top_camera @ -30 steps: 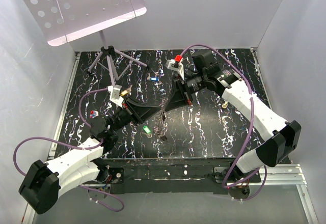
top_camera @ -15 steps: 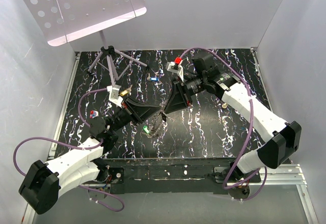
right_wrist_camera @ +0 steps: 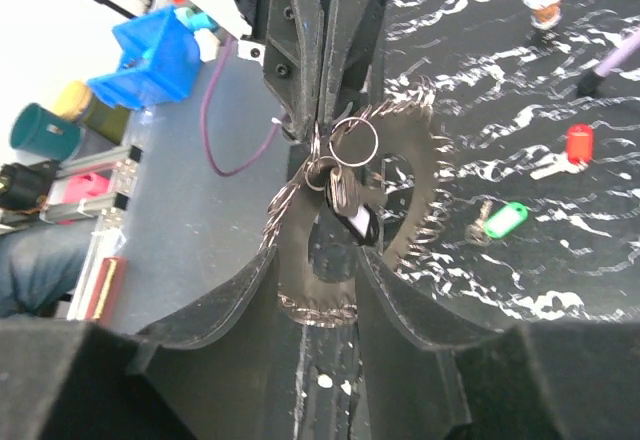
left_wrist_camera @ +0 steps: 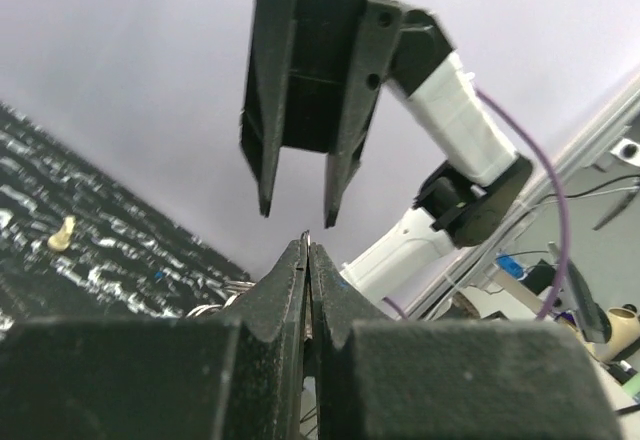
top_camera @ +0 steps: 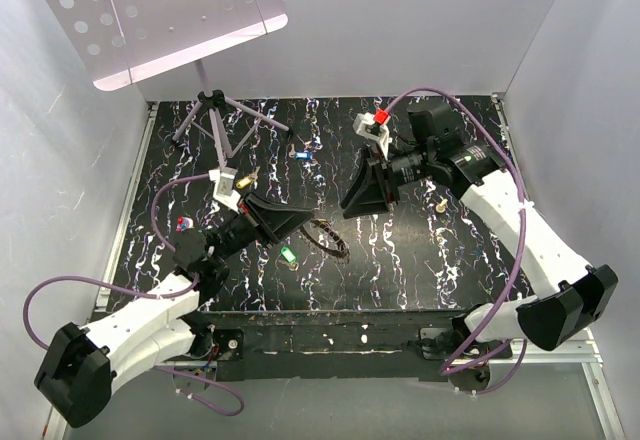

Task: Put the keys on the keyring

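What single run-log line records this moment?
left jaws: shut on keyring; right jaws: open, empty; green key: on table

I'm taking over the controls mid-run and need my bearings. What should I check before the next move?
1. Left gripper shut on the keyring: ok.
2. Right gripper open and apart from the keyring: ok.
3. Green key loose on the table, nothing on it: ok.
4. Red key loose on the table: ok.
5. All keys on the keyring: not ok, green and red lie off it.
6. Number of keys hanging at the grip: cannot tell.
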You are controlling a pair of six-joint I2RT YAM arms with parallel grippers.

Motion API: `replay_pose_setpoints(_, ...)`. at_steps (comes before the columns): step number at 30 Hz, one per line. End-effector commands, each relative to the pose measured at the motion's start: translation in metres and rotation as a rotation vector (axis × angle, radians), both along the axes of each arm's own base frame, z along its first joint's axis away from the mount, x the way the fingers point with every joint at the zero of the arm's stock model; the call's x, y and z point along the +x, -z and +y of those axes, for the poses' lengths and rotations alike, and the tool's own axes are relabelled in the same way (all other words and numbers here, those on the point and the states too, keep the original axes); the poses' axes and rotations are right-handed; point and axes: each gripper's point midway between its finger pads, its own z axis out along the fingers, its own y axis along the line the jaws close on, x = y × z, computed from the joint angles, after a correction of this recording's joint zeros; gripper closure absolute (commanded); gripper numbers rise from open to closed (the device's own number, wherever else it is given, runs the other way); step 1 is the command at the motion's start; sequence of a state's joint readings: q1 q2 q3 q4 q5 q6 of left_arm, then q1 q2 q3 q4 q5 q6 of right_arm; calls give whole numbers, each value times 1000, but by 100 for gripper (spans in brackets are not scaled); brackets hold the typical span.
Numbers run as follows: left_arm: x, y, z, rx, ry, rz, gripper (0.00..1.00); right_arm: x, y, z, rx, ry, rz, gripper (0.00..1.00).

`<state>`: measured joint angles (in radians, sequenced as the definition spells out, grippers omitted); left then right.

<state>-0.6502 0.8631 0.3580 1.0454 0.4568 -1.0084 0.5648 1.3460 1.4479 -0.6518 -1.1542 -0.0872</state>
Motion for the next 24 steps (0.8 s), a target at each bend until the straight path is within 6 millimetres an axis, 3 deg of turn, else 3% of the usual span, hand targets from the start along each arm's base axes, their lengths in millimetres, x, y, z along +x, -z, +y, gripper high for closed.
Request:
replay_pose_setpoints(1,10,9,-9,141,-21,32,100,9,4,-25,-19,61,-150,54)
replay_pose_setpoints(4,30,29,-17,315,-68,120,100,25,13,-50,-11,172,-188,45)
replay_pose_setpoints(5,37,45,-20,380,-82,165,100,32,20,-58,-13,208,-186,43)
replay_pose_setpoints(12,96,54,-48,502,-138,251,100,49,48,-106,3,415,-200,31)
replay_pose_setpoints(21,209,68,-79,544,-286,324,100,68,83,-151,39,607,-141,27)
replay_pose_setpoints(24,241,69,-97,514,-265,348,100,71,84,-159,44,635,-148,27)
